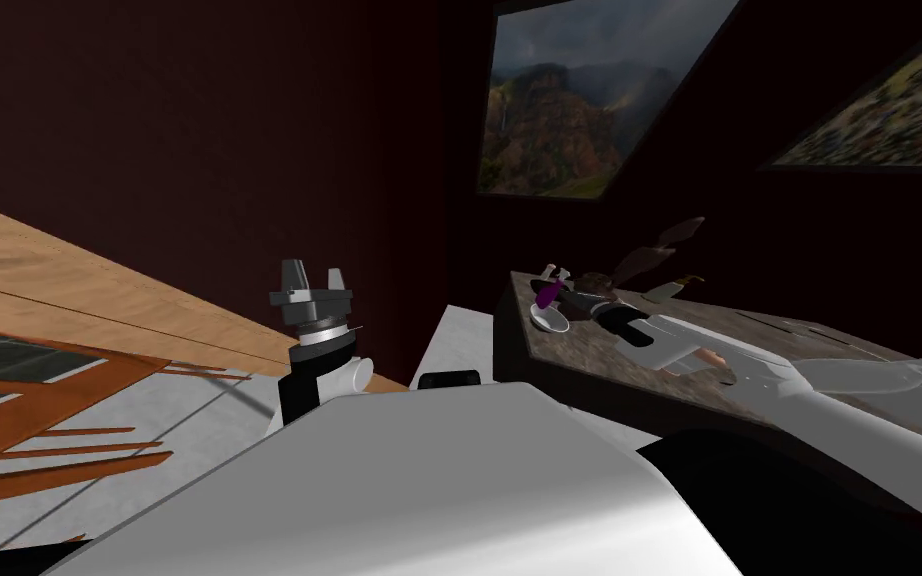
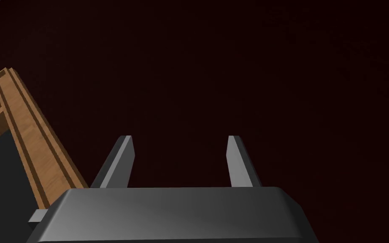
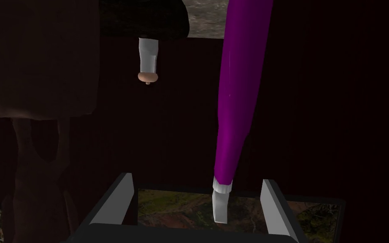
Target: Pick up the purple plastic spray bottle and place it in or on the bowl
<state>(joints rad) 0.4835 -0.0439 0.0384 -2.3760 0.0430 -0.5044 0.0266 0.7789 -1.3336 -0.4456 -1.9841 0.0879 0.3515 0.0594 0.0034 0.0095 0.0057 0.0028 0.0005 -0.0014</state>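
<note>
The purple spray bottle (image 1: 547,293) stands at the far end of the mottled stone countertop (image 1: 599,365), just over the white bowl (image 1: 550,321). My right arm reaches across the counter to it. In the right wrist view the bottle's purple body (image 3: 240,84) and white neck (image 3: 222,204) lie between the fingers of my right gripper (image 3: 198,202), nearer one finger (image 3: 274,204). That gripper is open and neither finger presses the bottle. My left gripper (image 1: 311,275) is raised beside my chest, open and empty (image 2: 180,162), facing a dark wall.
A small white bottle with a tan cap (image 3: 148,63) stands close by the purple one. Dark leafy shapes (image 1: 664,250) stand behind the bowl. The dark wall with two framed pictures (image 1: 569,100) is right behind the counter. A wooden frame (image 1: 39,400) lies to the left.
</note>
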